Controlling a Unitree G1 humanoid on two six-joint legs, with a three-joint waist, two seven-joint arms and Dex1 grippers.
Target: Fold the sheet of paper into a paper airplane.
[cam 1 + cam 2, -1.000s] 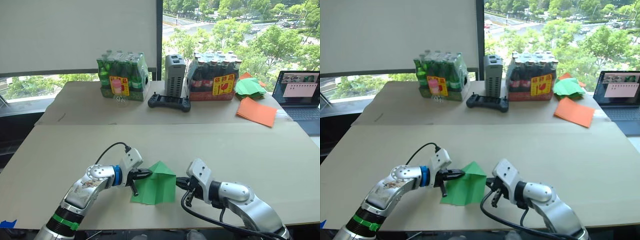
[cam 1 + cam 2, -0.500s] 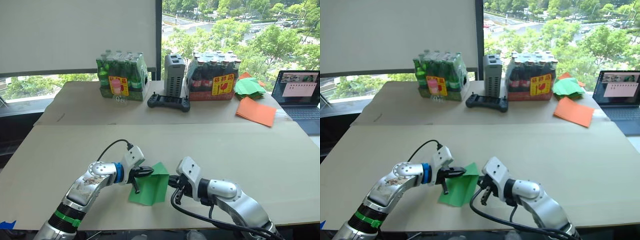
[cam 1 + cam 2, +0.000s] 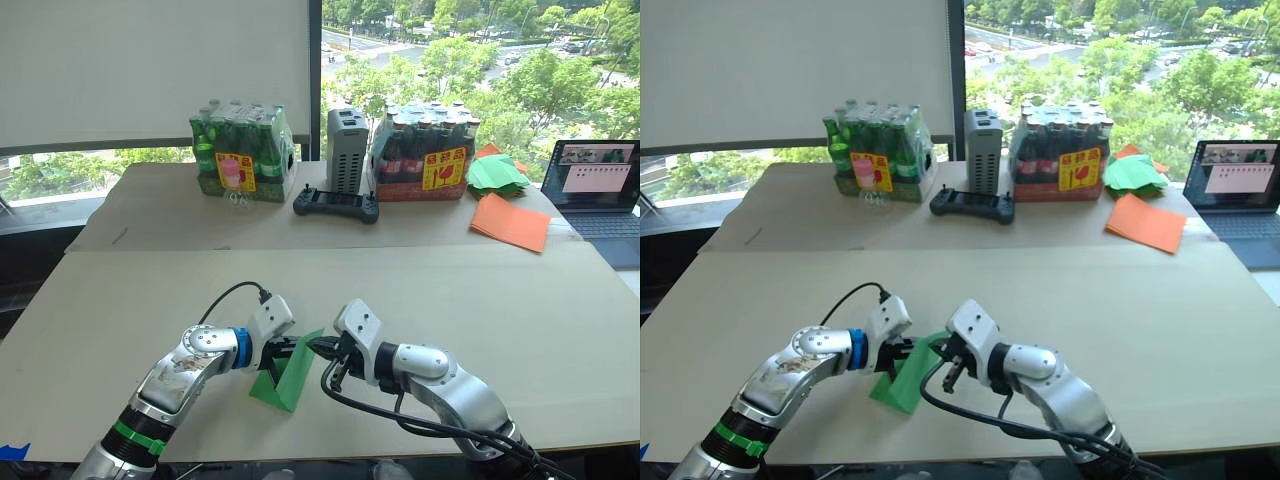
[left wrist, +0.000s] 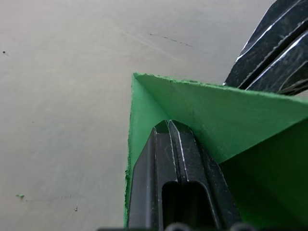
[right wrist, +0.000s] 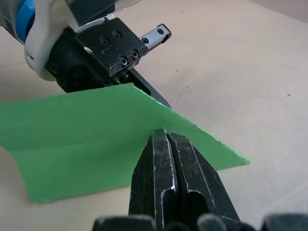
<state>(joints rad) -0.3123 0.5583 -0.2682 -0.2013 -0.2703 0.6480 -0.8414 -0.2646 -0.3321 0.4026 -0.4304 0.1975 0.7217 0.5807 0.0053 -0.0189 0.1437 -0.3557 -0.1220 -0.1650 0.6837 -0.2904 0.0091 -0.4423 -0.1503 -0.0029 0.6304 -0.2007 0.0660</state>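
The sheet of paper (image 3: 283, 376) is bright green and lies near the table's front edge, with its right half raised steeply over the left half along a crease. My right gripper (image 3: 318, 347) is shut on the top edge of that raised flap (image 5: 86, 130), with its tips (image 5: 163, 135) at the paper's edge. From the left, my left gripper (image 3: 292, 350) reaches into the fold. Its fingers (image 4: 168, 126) are shut together and rest on the lower layer under the flap (image 4: 216, 125). The two grippers are almost touching.
At the table's far side stand a pack of green bottles (image 3: 243, 152), a grey box (image 3: 347, 150), a black controller (image 3: 336, 204) and a pack of dark bottles (image 3: 423, 155). Orange sheets (image 3: 512, 222), a heap of green papers (image 3: 500, 172) and a laptop (image 3: 600, 185) are at the far right.
My right gripper has moved left with the paper's right edge, lifting that half up and over toward the left gripper. The paper looks narrower. The left gripper has stayed nearly in place.
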